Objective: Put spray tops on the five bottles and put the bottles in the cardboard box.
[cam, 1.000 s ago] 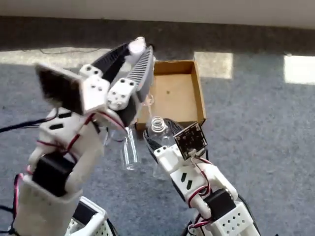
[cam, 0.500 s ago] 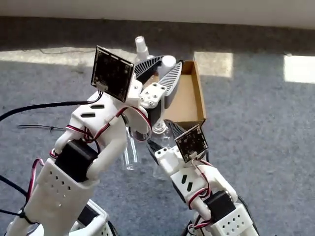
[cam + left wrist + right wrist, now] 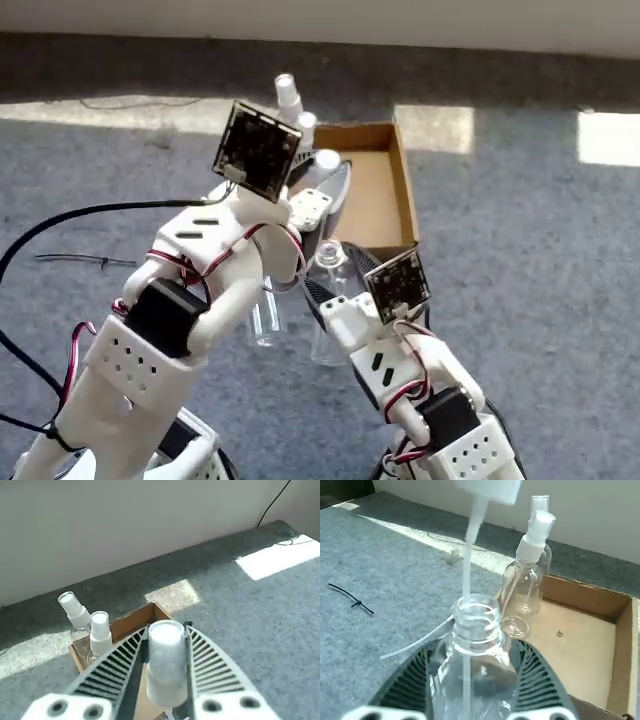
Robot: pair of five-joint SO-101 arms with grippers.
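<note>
Now, left hand [image 3: 166, 629] clamped on spray top [image 3: 166, 680], tube dipping into bottle [image 3: 472, 625], right hand [image 3: 475, 647] gripping the bottle

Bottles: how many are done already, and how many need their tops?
Done: two topped bottles stand at the box's corner; whether inside, I can't tell. In hand: the left gripper holds a top, its tube dipping into the bottle in the right gripper. Left: seating that top, topping the two bare bottles on the carpet, and boxing them.
</note>
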